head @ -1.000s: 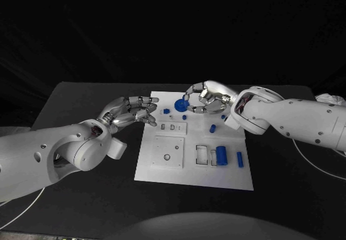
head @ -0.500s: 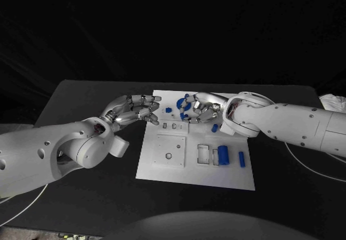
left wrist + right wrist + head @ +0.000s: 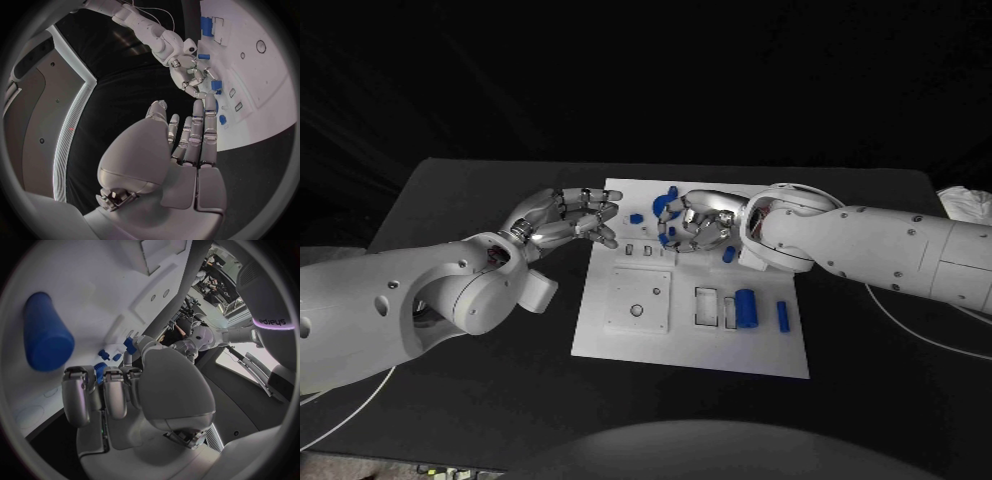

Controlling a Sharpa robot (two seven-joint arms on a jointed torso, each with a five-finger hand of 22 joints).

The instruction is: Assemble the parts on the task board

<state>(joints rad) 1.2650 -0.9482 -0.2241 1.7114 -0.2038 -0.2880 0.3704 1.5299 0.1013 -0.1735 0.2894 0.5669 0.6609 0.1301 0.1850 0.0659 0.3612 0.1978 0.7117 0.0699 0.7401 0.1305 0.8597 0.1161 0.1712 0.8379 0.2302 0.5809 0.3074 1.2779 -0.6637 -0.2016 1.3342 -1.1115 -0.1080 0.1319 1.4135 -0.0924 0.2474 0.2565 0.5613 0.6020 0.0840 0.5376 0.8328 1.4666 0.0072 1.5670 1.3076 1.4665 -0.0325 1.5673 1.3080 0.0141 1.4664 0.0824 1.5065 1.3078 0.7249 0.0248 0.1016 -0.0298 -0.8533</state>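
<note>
**Over the board's far end: right robot hand carrying a blue part, placement pending**

Table: black, carries everything. Task board: white plate at centre, long axis running away from the robot, with recessed slots near the middle.

Left robot hand: hovers at the board's far-left edge, fingers loosely curled and apart, nothing in it. Looks like standby.

Right robot hand: over the far end of the board, fingertips closed on a small blue part that pokes out on the side facing the left hand. Exact contact with the board surface: cannot tell, fingers hide it.

Loose parts on the board, largest first: blue cylinder lying by the near-right slots, well apart from both hands; slim blue bar just beside it toward the right edge; short blue peg near the right hand's wrist side; small blue piece between the two hands.

Step, my read: mid-transport, early in the task, since most parts lie unseated. Next move calls for lining the held part over its seat at the far end, lowering straight, then releasing. Risk: the hand blocks the head camera's sight of the seat, so alignment is partly blind.
</note>
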